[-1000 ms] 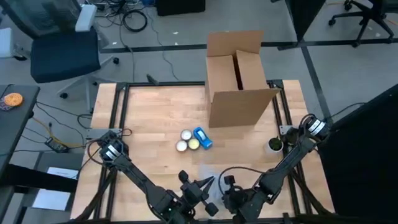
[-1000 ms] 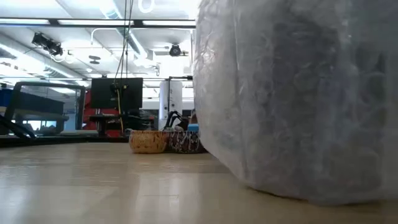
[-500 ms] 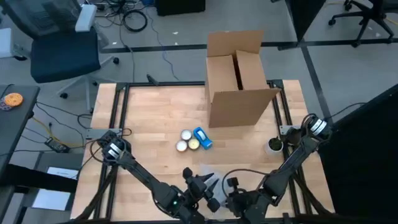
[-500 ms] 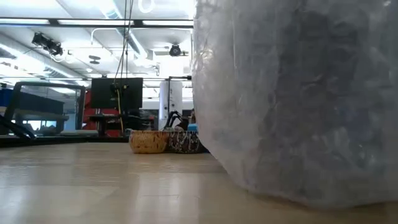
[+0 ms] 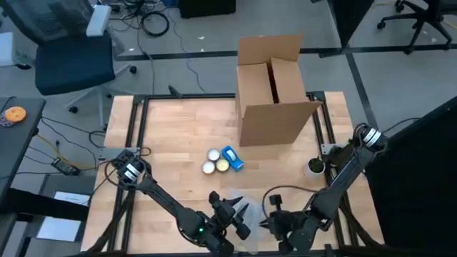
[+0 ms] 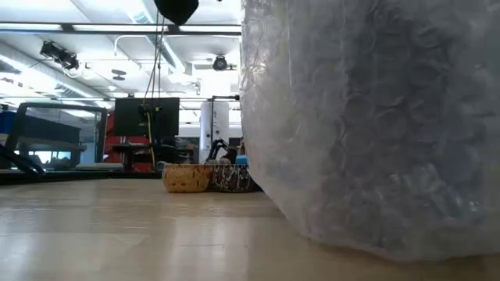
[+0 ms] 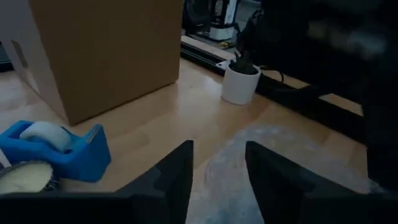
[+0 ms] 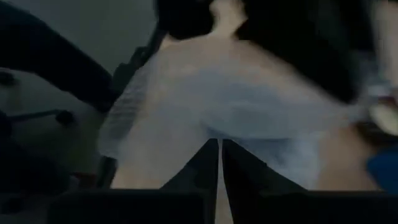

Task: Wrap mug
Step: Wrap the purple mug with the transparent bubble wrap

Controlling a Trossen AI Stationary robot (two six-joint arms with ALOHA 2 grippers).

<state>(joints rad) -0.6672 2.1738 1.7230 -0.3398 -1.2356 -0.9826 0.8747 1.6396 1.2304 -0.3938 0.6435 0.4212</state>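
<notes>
Your left gripper (image 5: 235,213) is down at the near edge of the table (image 5: 171,143), and from its wrist view (image 7: 219,149) the fingers sit a fair way apart with nothing between them, just hanging over the pale edge of the wrap (image 7: 249,158). A bit further in, mid-table, you've got three little round cups (image 5: 214,161) with the blue tape dispenser (image 5: 233,158) touching them on the right. The wrap is the big thing here: in the low view it bulges up right by the lens and fills the whole right side (image 6: 367,125). I can't tell if the mug is under it, nothing mug-shaped shows through. Your right gripper (image 5: 271,223) is just beside the left one, also at the near edge. In its own camera (image 8: 219,144) the fingers are almost together with only a thin slit, and the wrap (image 8: 236,106) drapes off right at the tips, so it looks pinched on the sheet's edge, though that view is pretty murky. Behind all this the open cardboard box (image 5: 275,93) stands at the far side of the table, and off by the right rail there's a small white pot (image 5: 314,167) with a dark plant in it, well apart from the wrap.
</notes>
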